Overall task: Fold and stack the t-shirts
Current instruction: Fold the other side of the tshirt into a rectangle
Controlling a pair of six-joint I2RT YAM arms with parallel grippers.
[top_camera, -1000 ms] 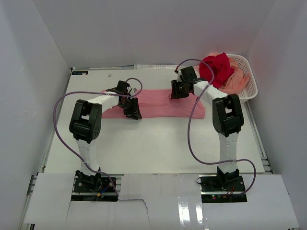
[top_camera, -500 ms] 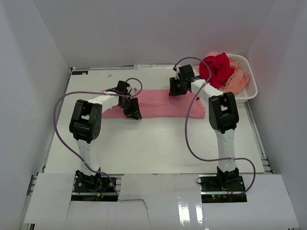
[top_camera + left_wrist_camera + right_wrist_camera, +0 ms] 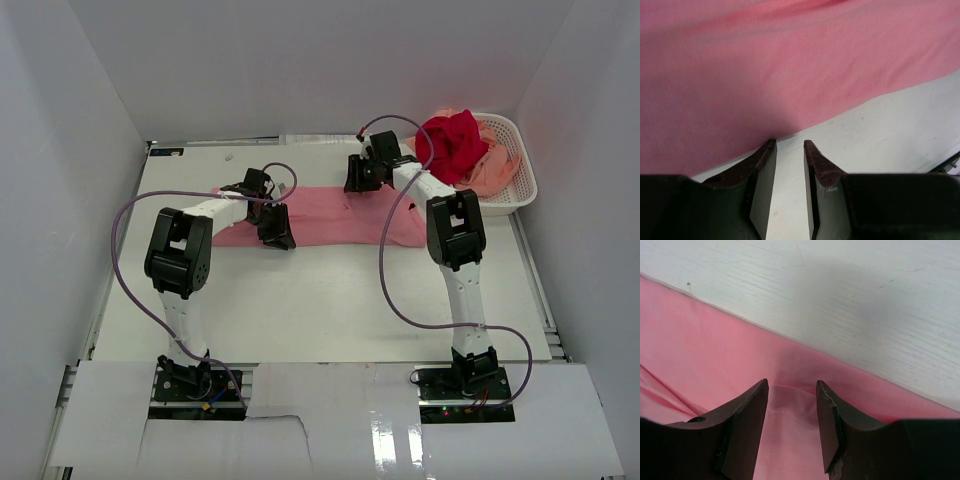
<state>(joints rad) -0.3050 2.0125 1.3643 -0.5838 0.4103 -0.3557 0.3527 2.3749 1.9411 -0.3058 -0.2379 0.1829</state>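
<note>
The plain pink t-shirt [image 3: 330, 215] lies flat as a long folded band across the table's middle. My left gripper [image 3: 279, 240] is open at the band's near edge. In the left wrist view [image 3: 789, 145] bare table shows between its fingertips, which touch the edge of the pink cloth [image 3: 790, 75]. My right gripper [image 3: 354, 180] is open at the band's far edge. In the right wrist view [image 3: 791, 386] it straddles a seam of the pink shirt [image 3: 715, 350]. The deep red t-shirt [image 3: 452, 140] and the peach-salmon t-shirt [image 3: 490, 168] lie bunched in the basket.
The white lattice basket [image 3: 522, 172] stands at the far right against the side wall. White walls close in the table on three sides. Purple cables loop from both arms above the table.
My right gripper has moved left and farther back, from over the shirt to its far edge. The left arm and the shirt have not moved.
</note>
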